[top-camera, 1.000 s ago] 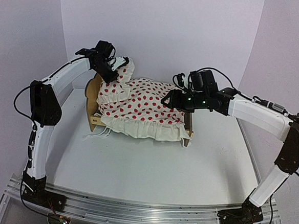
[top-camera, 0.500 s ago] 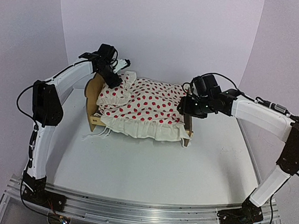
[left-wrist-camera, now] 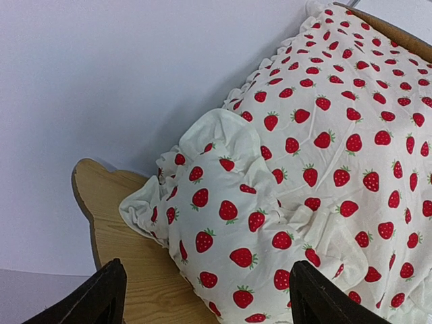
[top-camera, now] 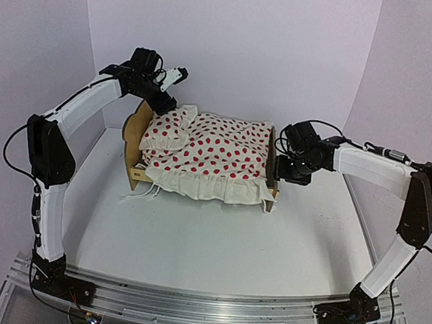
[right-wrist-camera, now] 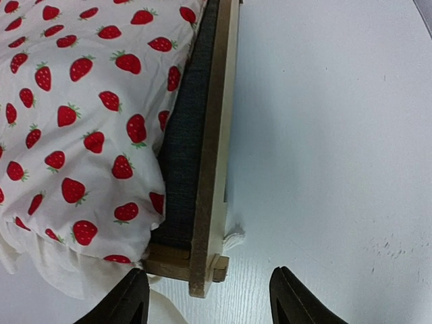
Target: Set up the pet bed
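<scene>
L arm [top-camera: 78, 112] has lifted off the pillow [top-camera: 166, 132] and backed up above the headboard [top-camera: 134, 129]. R arm [top-camera: 371, 165] has pulled off the cloth [top-camera: 217, 151] to the foot end. Left tool is spread wide, right one part open, both empty: left tool [left-wrist-camera: 206, 300] over the pillow, right tool [right-wrist-camera: 210, 297] over the footboard [right-wrist-camera: 216, 121] corner. Bed looks made, task prob. near done. Pet bed [top-camera: 137, 175] sits toward the back of the white counter [top-camera: 196, 235]: pale plywood, scalloped head. Cloth is cream, strawberry-print, ruffled, draping the near side. Pillow matches, puffy. Dark grey felt-like pad [right-wrist-camera: 182, 148] shows as a strip.

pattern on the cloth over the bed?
Cloth: red strawberries with green tops on cream-white. Clearest in the left wrist view.
</scene>
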`<state>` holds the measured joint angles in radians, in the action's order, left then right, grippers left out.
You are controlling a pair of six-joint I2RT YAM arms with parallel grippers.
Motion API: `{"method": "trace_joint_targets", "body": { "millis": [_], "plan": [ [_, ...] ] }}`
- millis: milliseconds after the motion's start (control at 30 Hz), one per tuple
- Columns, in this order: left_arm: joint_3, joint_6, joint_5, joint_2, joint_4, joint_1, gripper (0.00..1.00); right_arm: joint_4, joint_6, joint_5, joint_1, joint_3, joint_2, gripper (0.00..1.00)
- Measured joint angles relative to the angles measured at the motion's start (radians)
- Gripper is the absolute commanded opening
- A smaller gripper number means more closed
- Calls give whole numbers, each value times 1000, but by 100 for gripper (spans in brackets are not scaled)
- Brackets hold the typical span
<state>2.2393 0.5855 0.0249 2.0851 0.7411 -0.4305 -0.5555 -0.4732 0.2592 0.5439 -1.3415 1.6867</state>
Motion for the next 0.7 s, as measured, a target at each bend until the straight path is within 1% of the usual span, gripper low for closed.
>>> {"method": "trace_joint_targets", "body": {
  "millis": [133, 233, 400, 467, 533, 600, 700],
  "plan": [
    [-55, -41, -1, -41, 8, 7, 84, -8, 0, -3, -23, 16, 17, 60],
    [-79, -82, -22, -89, 19, 47, 84, -5, 1, -13, -38, 15, 55, 59],
    [-136, -146, -75, -204, 19, 238, 85, 25, 1, -30, -52, -8, 92, 57],
    [-197, -158, -75, -265, 12, 321, 85, 29, 6, -31, -56, -11, 95, 57],
    [-271, -167, -74, -321, 9, 373, 85, 30, 14, -30, -61, -13, 97, 57],
    [-350, -168, -75, -365, -4, 388, 85, 26, 30, -31, -71, -23, 103, 56],
    [-474, -168, -87, -403, -18, 378, 82, 8, 58, -31, -97, -61, 129, 56]
  ]
}}
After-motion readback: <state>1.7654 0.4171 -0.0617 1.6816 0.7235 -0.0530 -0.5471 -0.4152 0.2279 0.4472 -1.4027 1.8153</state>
